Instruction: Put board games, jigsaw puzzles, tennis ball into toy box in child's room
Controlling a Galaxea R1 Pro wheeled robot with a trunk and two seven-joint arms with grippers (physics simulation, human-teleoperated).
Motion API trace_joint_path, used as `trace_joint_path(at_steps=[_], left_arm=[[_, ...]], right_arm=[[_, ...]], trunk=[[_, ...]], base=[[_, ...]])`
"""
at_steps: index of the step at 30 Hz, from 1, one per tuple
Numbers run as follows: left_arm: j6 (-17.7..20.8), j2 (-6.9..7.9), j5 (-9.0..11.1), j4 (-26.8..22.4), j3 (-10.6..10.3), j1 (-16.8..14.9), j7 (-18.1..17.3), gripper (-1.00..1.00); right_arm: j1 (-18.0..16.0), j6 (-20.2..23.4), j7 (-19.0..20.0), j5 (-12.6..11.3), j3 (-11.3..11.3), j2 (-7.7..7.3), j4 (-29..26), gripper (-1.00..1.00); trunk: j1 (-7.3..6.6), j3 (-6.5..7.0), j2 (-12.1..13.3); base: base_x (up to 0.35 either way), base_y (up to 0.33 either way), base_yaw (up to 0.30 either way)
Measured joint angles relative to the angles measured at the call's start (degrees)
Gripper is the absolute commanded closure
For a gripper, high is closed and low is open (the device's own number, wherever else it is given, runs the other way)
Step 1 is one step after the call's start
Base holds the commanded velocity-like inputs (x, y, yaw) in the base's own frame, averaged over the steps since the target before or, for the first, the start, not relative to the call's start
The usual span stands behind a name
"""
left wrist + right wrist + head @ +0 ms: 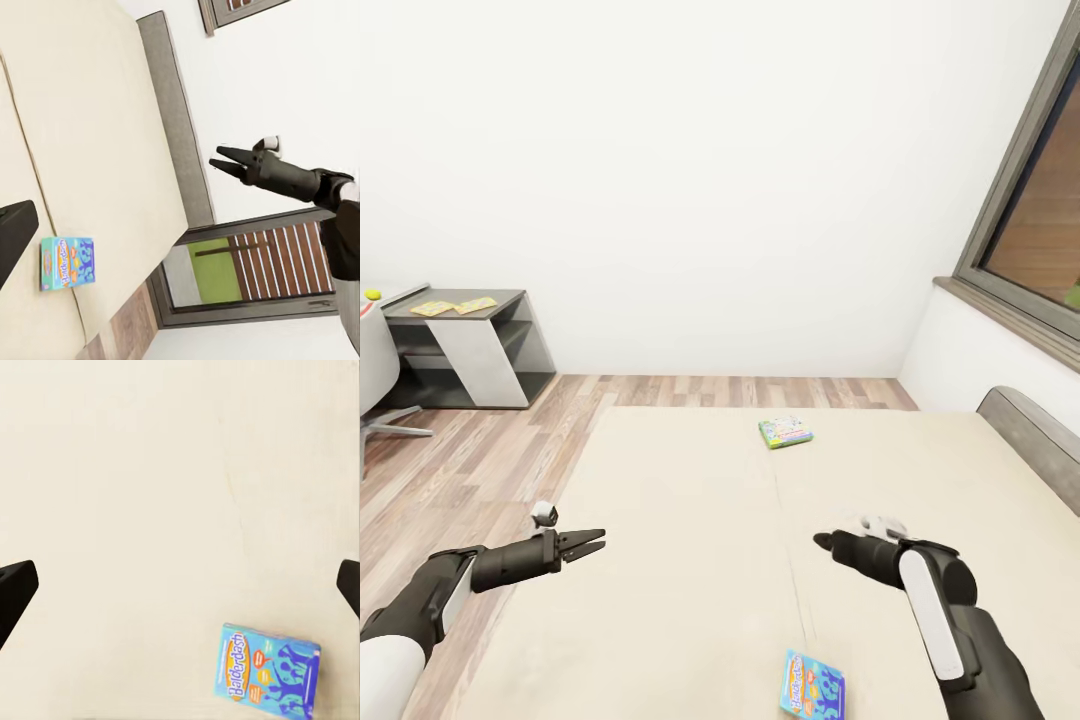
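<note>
Fetching games from the bed (690, 600): both hands released, and the blue board game (813, 686) lies just below the right hand (822, 542), needing a downward reach.

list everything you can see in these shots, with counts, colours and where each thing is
blue flat board game box with white lettering: 1, blue, near edge of the bed, below the right gripper
white-green flat board game box: 1, white and green, far part of the bed
bed with beige mattress: 1, beige with grey headboard at right
jigsaw puzzle sheets: 2, yellow multicoloured, on the dark grey side unit
dark grey side unit: 1, far left against the wall
tennis ball: 1, yellow-green, far left edge
window: 1, grey frame, right wall
left gripper: 1, black, over the bed's left edge
right gripper: 1, black, over the mattress
</note>
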Motion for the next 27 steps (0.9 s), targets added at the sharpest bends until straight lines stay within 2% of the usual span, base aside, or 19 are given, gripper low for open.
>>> trace_joint_path(at_steps=[3,5,6,10,13,15,20,23,27], left_arm=[[0.0,0.02,0.01,0.01,0.0,0.0,0.0,-1.0],[0.0,0.02,0.0,0.0,0.0,0.0,0.0,-1.0],[0.0,0.0,0.0,0.0,0.0,0.0,0.0,-1.0],[0.0,0.01,0.0,0.01,0.0,-0.01,0.0,-1.0],[0.0,0.02,0.0,0.01,0.0,-0.01,0.0,-1.0],[0.0,0.02,0.0,0.01,0.0,-0.01,0.0,-1.0],[0.0,-0.04,0.04,0.01,0.0,-0.01,-0.14,-1.0],[-0.05,0.01,0.28,-0.39,0.03,-0.01,-0.52,-1.0],[0.79,0.0,0.46,-1.3,0.02,-0.01,-0.87,-1.0]], right_arm=[[0.03,0.48,-1.63,-0.06,-1.6,-1.15,2.7,-1.0],[-0.17,0.55,-4.61,0.05,-2.36,-1.69,7.01,-1.0],[-0.45,0.48,-7.44,0.16,-2.65,-1.87,10.74,-1.0],[-1.81,-0.38,-11.55,0.14,-2.86,-1.94,17.69,-1.0],[-3.32,-2.87,-12.6,0.12,-2.86,-1.96,22.27,-1.0],[-5.1,-5.32,-13.05,0.14,-2.83,-1.97,27.81,-1.0],[-9.55,-7.9,-13.3,0.3,-2.38,-2.04,39.14,-1.0],[-10.68,-9.72,-13.35,0.34,-2.21,-2.0,42.44,-1.0],[-10.98,-10.42,-13.36,0.35,-2.12,-1.92,43.39,-1.0]], trunk=[[0.0,0.0,0.0],[0.0,0.0,0.0],[0.0,0.0,0.0],[0.0,0.0,0.0],[0.0,0.0,0.0],[0.0,0.0,0.0],[0.0,0.0,0.0],[0.0,0.0,0.0],[0.0,0.0,0.0]], base=[[0.0,0.0,0.0],[0.0,0.0,0.0],[0.0,0.0,0.0],[0.0,0.0,0.0],[0.0,0.0,0.0],[0.0,0.0,0.0],[0.0,0.0,0.0],[0.0,0.0,0.0],[0.0,0.0,0.0]])
